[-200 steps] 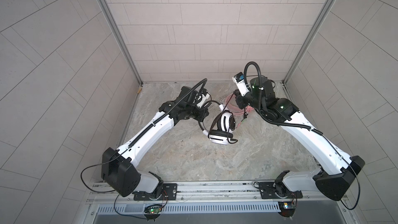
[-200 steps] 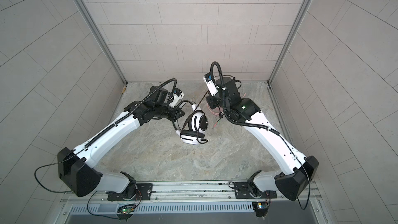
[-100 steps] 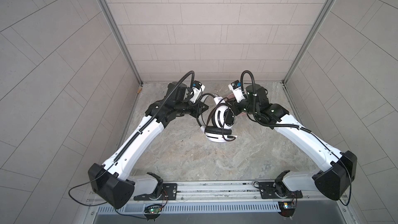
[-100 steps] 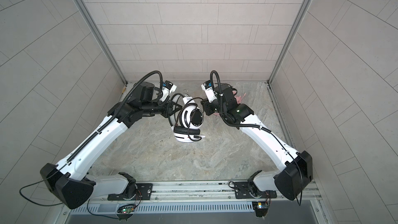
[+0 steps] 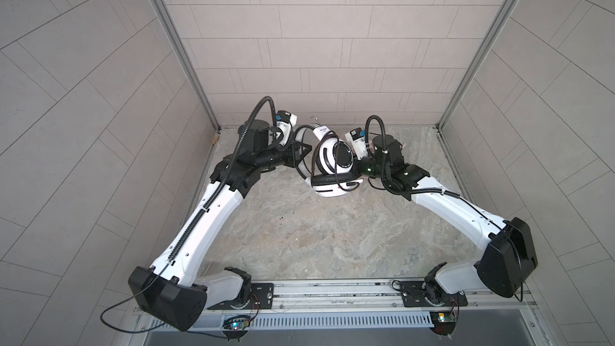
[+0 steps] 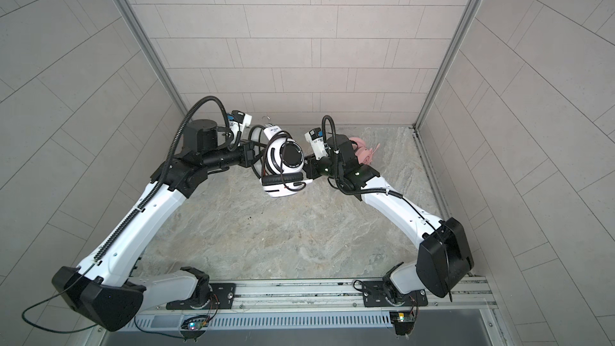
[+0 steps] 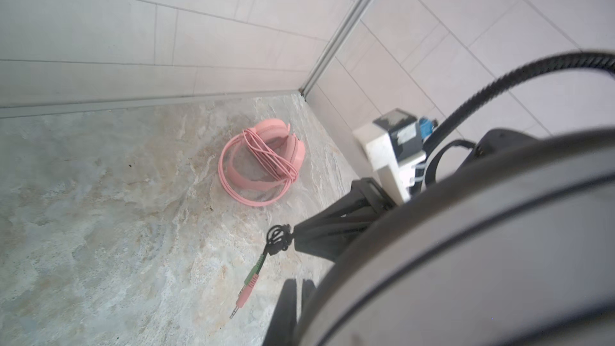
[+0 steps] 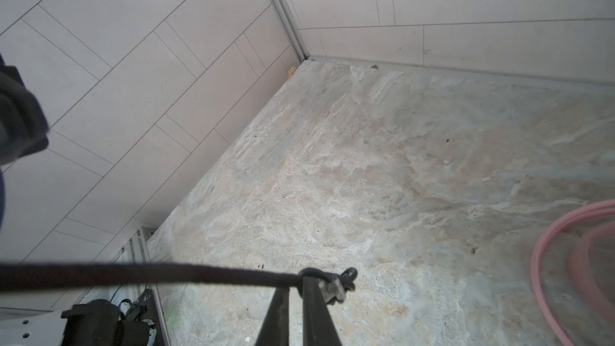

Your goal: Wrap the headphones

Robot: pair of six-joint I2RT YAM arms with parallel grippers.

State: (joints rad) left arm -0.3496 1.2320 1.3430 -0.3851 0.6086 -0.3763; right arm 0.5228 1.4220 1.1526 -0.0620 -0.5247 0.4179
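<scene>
Both arms meeting above the rear of the stone table [image 5: 316, 237]. My left pincer [image 5: 301, 156] is pressed together on the headband [image 5: 300, 169] of the white-and-black headset [image 5: 332, 158]; the headset hangs in the air between my two wrists, clear of the table. In both top views one ear cup [image 6: 293, 158] shows its round black face; the second cup sits lower, its black cushion uppermost. In the left wrist view the headband fills the near corner as a blurred grey arc.

My right pincer [image 8: 301, 282] is closed on the thin black cable [image 8: 149, 272] of that headset, pinching it just short of a small knotted bundle [image 8: 344, 279]; from the pinch the cable runs taut out of the right wrist view; several thin turns of it cross the ear cups in both top views. Below the bundle two plugs [image 7: 248, 281], one green and one pink, dangle free above the table.

The pink headset [image 7: 263, 164] lies on the table near the rear right corner, well apart from both pincers; its pink cable [image 7: 266, 154] is wound across it in several turns, with a wider loop resting on the stone around it; in a top view the pink headset [image 6: 364, 153] shows only in part behind my right wrist.
</scene>
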